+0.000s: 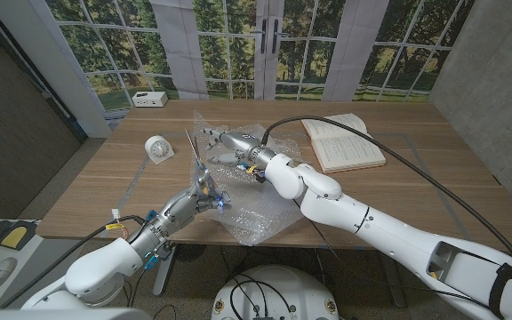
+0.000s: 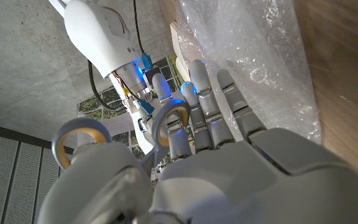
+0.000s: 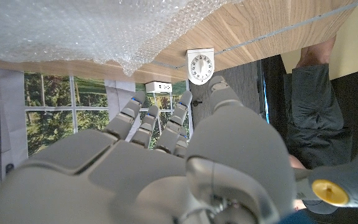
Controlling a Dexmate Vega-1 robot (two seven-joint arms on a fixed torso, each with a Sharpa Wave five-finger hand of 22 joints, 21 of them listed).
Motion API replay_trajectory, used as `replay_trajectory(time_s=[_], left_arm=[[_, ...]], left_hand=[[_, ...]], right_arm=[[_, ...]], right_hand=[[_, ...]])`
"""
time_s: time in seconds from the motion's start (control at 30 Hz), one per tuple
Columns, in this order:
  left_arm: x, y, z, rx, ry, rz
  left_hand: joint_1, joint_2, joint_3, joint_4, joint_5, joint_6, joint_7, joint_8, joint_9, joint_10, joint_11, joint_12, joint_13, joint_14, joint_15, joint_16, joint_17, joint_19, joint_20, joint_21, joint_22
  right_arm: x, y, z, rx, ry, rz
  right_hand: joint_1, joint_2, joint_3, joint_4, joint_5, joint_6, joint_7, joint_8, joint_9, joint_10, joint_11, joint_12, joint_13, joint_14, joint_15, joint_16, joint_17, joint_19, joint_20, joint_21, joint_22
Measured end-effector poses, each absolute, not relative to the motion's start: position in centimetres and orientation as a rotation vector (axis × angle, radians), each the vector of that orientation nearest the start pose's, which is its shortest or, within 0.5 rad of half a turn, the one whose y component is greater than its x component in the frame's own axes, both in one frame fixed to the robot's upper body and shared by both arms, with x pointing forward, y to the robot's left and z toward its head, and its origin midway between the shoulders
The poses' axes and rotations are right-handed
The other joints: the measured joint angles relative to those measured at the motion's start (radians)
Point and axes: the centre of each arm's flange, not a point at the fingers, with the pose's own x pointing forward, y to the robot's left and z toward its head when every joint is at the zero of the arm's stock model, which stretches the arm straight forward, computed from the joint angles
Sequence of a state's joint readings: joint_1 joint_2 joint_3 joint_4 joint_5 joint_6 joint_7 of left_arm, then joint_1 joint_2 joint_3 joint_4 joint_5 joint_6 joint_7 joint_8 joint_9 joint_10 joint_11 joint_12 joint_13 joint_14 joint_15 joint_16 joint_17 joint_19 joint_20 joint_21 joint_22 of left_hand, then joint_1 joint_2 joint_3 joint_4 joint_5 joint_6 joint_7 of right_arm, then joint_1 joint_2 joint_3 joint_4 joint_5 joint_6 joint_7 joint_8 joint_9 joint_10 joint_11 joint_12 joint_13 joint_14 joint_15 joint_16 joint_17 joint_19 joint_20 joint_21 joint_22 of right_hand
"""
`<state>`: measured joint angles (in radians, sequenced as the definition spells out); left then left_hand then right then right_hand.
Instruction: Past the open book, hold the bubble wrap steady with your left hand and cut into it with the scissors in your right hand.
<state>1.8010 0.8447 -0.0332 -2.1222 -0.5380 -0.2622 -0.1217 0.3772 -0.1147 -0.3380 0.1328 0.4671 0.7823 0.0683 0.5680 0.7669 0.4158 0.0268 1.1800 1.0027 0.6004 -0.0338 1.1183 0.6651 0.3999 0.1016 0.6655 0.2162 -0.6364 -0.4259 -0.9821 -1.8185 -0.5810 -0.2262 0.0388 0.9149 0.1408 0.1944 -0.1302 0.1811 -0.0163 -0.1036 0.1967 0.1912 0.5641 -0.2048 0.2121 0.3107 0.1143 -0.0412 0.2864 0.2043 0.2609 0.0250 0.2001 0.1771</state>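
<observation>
Left robot hand point(image 1: 194, 200): gripped scissors point(image 1: 196, 160), blades up.
Right robot hand point(image 1: 238, 147): above bubble wrap point(image 1: 256, 209); grip unclear.
Advice: pin wrap taut before cutting.

- Left robot hand point(image 1: 196, 197) grips scissors point(image 1: 197, 165), blades raised above crumpled bubble wrap point(image 1: 243, 200) on the wooden surface point(image 1: 416, 191).
- Right robot hand point(image 1: 235, 145) is held over the wrap's far side.
- Open book point(image 1: 343, 142) lies right; white timer point(image 1: 159, 148) stands left.

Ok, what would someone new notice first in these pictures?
The crumpled bubble wrap lies mid-table, and the scissors stand blades-up in the left hand at its left edge. The right hand reaches over the wrap's far side, and an open book lies further to the right.
</observation>
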Motion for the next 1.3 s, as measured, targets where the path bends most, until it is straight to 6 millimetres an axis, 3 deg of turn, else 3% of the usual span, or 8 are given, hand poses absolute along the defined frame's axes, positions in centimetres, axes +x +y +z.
replay_trajectory(time_s=[0.3, 0.57, 0.73, 1.03, 1.17, 1.27, 1.3], left_arm=[[41.5, 27.5, -14.5, 0.251, -0.463, -0.519], [41.5, 27.5, -14.6, 0.253, -0.459, -0.522], [41.4, 27.5, -14.6, 0.254, -0.459, -0.525], [41.4, 27.5, -14.6, 0.255, -0.461, -0.526], [41.3, 27.5, -14.7, 0.255, -0.460, -0.526], [41.3, 27.6, -14.7, 0.255, -0.460, -0.525], [41.3, 27.6, -14.7, 0.255, -0.460, -0.525]], left_hand=[[0.000, 0.000, 0.000, 0.000, 0.000, 0.000, 0.000, -0.007, 0.001, 0.000, 0.000, 0.000, 0.002, 0.000, 0.000, 0.000, -0.003, 0.004, 0.004, -0.004, 0.000], [0.000, 0.000, 0.000, 0.000, 0.000, 0.000, 0.000, -0.007, 0.005, 0.000, 0.000, 0.000, 0.002, 0.000, 0.000, 0.000, -0.003, 0.006, 0.006, -0.004, 0.000], [0.000, 0.000, 0.000, 0.000, 0.000, 0.001, 0.000, -0.007, 0.009, 0.000, 0.000, 0.000, 0.002, 0.000, 0.000, 0.000, 0.000, 0.006, 0.005, -0.007, 0.000], [-0.005, 0.005, 0.004, 0.004, 0.000, 0.001, -0.001, -0.017, 0.009, 0.000, 0.000, -0.001, 0.002, 0.000, 0.000, 0.000, -0.003, 0.005, 0.005, -0.007, 0.005], [-0.005, 0.005, 0.004, 0.004, 0.000, 0.002, -0.002, -0.017, 0.009, 0.000, 0.000, -0.001, 0.002, 0.000, 0.000, 0.000, 0.000, 0.005, 0.005, -0.011, 0.005], [-0.005, 0.005, 0.004, 0.004, 0.000, 0.004, 0.000, -0.019, 0.009, 0.000, 0.000, -0.001, 0.004, 0.000, 0.000, 0.000, -0.001, 0.005, 0.005, -0.011, 0.005], [-0.005, 0.005, 0.004, 0.004, 0.000, 0.004, 0.000, -0.021, 0.009, 0.000, 0.000, -0.001, 0.005, 0.000, 0.000, 0.000, -0.002, 0.005, 0.005, -0.011, 0.005]], right_arm=[[53.0, 5.3, -1.8, -1.291, -0.889, 0.435], [53.1, 5.6, -2.1, -1.309, -0.886, 0.437], [53.2, 5.9, -2.3, -1.327, -0.885, 0.432], [53.2, 6.3, -2.6, -1.366, -0.893, 0.405], [53.3, 6.2, -2.5, -1.391, -0.905, 0.370], [53.4, 6.0, -2.2, -1.415, -0.919, 0.330], [53.1, 6.7, -3.0, -1.432, -0.924, 0.342]], right_hand=[[0.005, -0.005, -0.002, -0.002, 0.000, -0.003, 0.003, 0.000, 0.000, 0.004, -0.004, -0.005, -0.005, 0.000, 0.000, 0.000, 0.000, 0.000, 0.000, 0.000, 0.000], [0.005, -0.005, -0.002, -0.002, 0.000, -0.002, -0.013, 0.000, 0.000, 0.007, -0.008, -0.009, -0.009, 0.000, 0.000, 0.000, 0.000, 0.000, 0.000, 0.000, 0.000], [0.005, -0.005, -0.002, -0.002, 0.000, -0.018, 0.003, 0.000, 0.000, -0.029, 0.021, -0.020, -0.018, -0.004, 0.004, 0.000, 0.000, -0.004, 0.004, 0.000, 0.000], [0.005, -0.005, -0.007, 0.002, 0.000, -0.018, 0.003, 0.000, 0.000, -0.026, 0.027, -0.020, -0.018, -0.004, 0.004, 0.000, 0.000, -0.004, 0.004, 0.000, 0.000], [0.001, -0.009, -0.014, 0.001, 0.000, -0.024, 0.009, 0.000, 0.000, -0.014, 0.050, -0.020, -0.023, -0.004, 0.004, 0.000, 0.000, -0.001, 0.006, 0.000, 0.000], [-0.003, -0.013, -0.015, 0.002, 0.000, -0.024, 0.009, 0.000, 0.000, -0.010, 0.054, -0.016, -0.023, -0.004, 0.004, 0.000, 0.000, 0.000, 0.008, 0.000, 0.000], [-0.005, -0.015, -0.015, 0.002, 0.000, -0.024, 0.009, 0.000, 0.000, -0.010, 0.054, -0.016, -0.026, -0.003, 0.003, 0.000, 0.000, 0.000, 0.008, 0.000, 0.000]])
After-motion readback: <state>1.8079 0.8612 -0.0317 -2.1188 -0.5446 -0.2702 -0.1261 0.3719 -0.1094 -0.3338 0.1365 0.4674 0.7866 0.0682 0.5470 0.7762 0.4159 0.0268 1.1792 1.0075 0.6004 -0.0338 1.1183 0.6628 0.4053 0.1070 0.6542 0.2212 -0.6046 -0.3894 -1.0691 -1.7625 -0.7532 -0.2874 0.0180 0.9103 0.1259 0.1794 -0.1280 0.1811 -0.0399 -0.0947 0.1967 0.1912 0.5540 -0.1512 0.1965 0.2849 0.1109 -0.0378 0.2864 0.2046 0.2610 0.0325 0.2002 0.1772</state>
